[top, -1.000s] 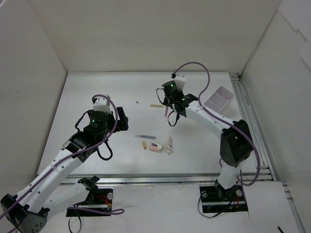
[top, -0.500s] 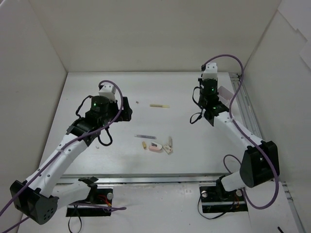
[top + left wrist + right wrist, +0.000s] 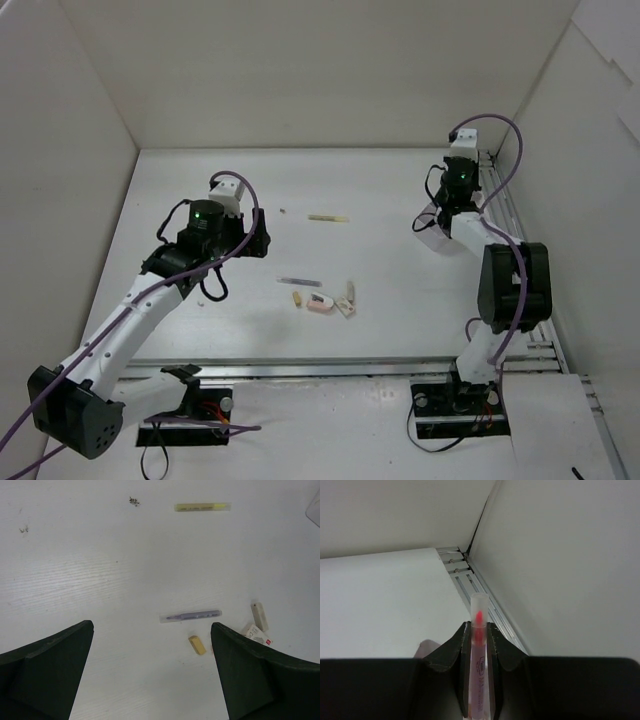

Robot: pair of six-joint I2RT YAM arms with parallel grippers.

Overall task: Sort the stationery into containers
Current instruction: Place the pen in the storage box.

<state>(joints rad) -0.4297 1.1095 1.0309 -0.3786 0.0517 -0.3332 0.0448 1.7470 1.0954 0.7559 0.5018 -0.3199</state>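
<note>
By the container, right claw tight around pink-red pen; left claw agape.

Three pen-like sticks: yellow stick at upper centre of the top view, grey-purple stick at mid-frame, pink-red stick at bottom centre of the right wrist view. Four small blocks clustered just below centre: tan block, white-pink block, cream block, beige-grey block. One white container in sight at right, partly hidden. Two arms: left arm, right arm.
</note>
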